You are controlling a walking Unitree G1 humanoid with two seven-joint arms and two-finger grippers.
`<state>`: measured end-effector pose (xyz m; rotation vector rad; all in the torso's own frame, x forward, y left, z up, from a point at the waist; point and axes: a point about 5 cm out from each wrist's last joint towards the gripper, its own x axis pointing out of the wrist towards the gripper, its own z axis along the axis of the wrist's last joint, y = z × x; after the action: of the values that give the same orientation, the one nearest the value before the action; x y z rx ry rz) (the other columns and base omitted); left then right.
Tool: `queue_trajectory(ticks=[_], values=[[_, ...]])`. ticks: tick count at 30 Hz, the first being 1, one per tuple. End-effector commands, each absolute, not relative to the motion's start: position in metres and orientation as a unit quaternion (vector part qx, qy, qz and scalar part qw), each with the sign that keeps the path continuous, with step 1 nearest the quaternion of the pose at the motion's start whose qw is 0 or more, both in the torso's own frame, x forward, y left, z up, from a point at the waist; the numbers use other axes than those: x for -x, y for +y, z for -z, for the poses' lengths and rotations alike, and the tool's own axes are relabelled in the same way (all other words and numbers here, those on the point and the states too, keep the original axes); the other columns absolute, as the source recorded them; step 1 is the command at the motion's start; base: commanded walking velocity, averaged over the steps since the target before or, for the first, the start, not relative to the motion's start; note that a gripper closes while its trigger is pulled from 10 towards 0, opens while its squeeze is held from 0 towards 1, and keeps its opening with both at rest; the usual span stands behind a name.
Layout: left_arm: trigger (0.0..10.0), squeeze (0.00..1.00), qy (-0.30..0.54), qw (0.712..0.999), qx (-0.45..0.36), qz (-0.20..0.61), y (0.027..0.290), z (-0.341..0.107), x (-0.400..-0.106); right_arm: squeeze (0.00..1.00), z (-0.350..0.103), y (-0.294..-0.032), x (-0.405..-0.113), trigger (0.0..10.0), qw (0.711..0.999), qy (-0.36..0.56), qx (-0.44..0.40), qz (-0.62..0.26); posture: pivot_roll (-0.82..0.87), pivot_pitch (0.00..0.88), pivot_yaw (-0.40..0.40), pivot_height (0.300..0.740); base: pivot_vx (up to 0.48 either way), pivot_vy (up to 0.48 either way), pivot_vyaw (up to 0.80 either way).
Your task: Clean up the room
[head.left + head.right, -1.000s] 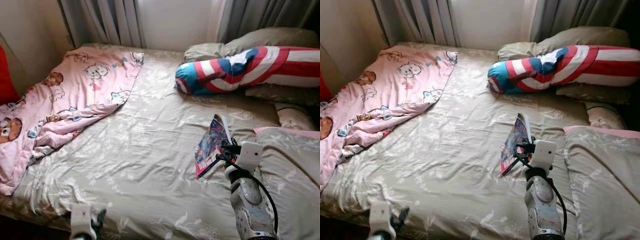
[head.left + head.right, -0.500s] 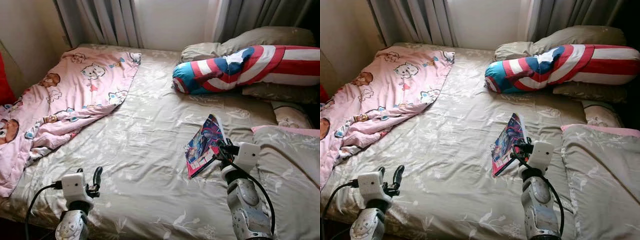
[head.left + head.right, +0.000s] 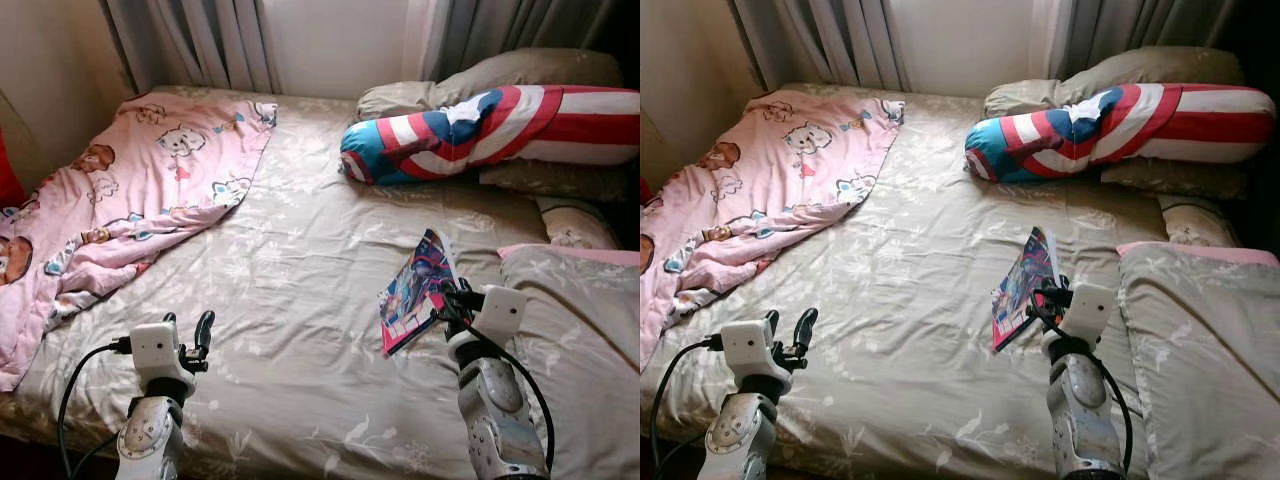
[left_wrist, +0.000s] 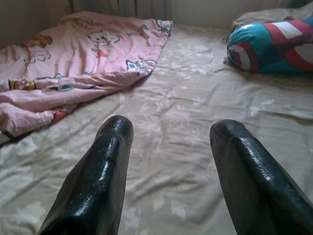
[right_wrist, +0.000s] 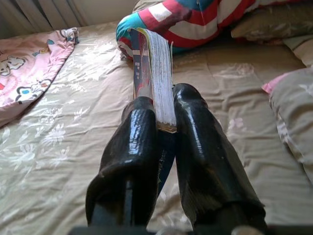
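- Right gripper (image 5: 164, 122): fingers pinching the book (image 3: 415, 290), holding it over the bed (image 3: 300, 260).
- Left gripper (image 4: 171, 142): fingers spread wide, hovering near the pink blanket (image 3: 130, 190).

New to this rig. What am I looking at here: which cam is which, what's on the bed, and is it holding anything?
This is a humanoid robot with two silver arms, each ending in a gripper of two long black fingers. The two wide pictures come from a stereo camera on its head, looking down at a bed. The other two come from cameras on the wrists, looking along each gripper's fingers.

On the bed lie a pink blanket with cartoon animals at the robot's left, a red, white and blue striped bolster near the head, and grey pillows at its right.

The right gripper is shut on a colourful magazine, pinching its edge and holding it tilted above the sheet. The left gripper is open and holds nothing, hovering over the near part of the bed.
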<state>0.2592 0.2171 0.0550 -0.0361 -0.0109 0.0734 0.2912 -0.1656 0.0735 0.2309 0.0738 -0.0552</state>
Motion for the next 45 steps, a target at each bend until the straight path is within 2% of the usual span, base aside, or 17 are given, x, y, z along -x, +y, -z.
queue_trajectory(ticks=[1, 5, 9, 17, 21, 26, 34, 45], values=[[10.0, 0.00, 0.004, 0.999, 0.026, -0.038, 0.216, -0.052, -0.255, 0.00, -0.077, -0.167, -0.291, 10.0, 0.993, 0.022, -0.113, 0.026, -0.06, 0.064, 0.015, 0.671, 0.000, 0.000, 0.00], [10.0, 0.00, 0.008, 0.999, 0.029, -0.036, 0.214, -0.053, -0.254, 0.00, -0.077, -0.164, -0.293, 10.0, 0.993, 0.030, -0.112, 0.018, -0.06, 0.069, 0.013, 0.671, 0.000, 0.000, 0.00], [10.0, 0.00, 0.009, 0.999, 0.031, -0.036, 0.215, -0.053, -0.256, 0.00, -0.078, -0.163, -0.295, 10.0, 0.993, 0.024, -0.113, 0.014, -0.05, 0.078, 0.013, 0.647, 0.000, 0.000, 0.00], [10.0, 0.00, 0.013, 0.999, 0.031, -0.037, 0.217, -0.054, -0.255, 0.00, -0.074, -0.165, -0.294, 10.0, 0.991, 0.026, -0.129, 0.025, -0.05, 0.089, 0.015, 0.647, 0.000, 0.000, 0.00], [10.0, 0.00, 0.014, 0.999, 0.032, -0.037, 0.217, -0.055, -0.256, 0.00, -0.071, -0.165, -0.298, 10.0, 0.983, 0.033, -0.178, 0.028, -0.04, 0.097, 0.021, 0.647, 0.000, 0.000, 0.00], [10.0, 0.00, 0.015, 0.999, 0.031, -0.037, 0.219, -0.055, -0.256, 0.00, -0.073, -0.164, -0.311, 10.0, 0.955, 0.028, -0.297, -0.001, -0.03, 0.103, 0.028, 0.647, 0.000, 0.000, 0.00], [10.0, 0.00, 0.014, 0.999, 0.028, -0.038, 0.224, -0.058, -0.254, 0.00, -0.070, -0.171, -0.330, 10.0, 0.931, 0.036, -0.362, -0.012, 0.00, 0.120, 0.037, 0.647, 0.000, 0.000, 0.00], [10.0, 0.00, 0.020, 0.999, 0.003, -0.034, 0.235, -0.064, -0.237, 0.00, -0.066, -0.188, -0.343, 10.0, 0.911, 0.050, -0.407, 0.040, 0.07, 0.183, 0.074, 0.647, 0.000, 0.000, 0.00]])
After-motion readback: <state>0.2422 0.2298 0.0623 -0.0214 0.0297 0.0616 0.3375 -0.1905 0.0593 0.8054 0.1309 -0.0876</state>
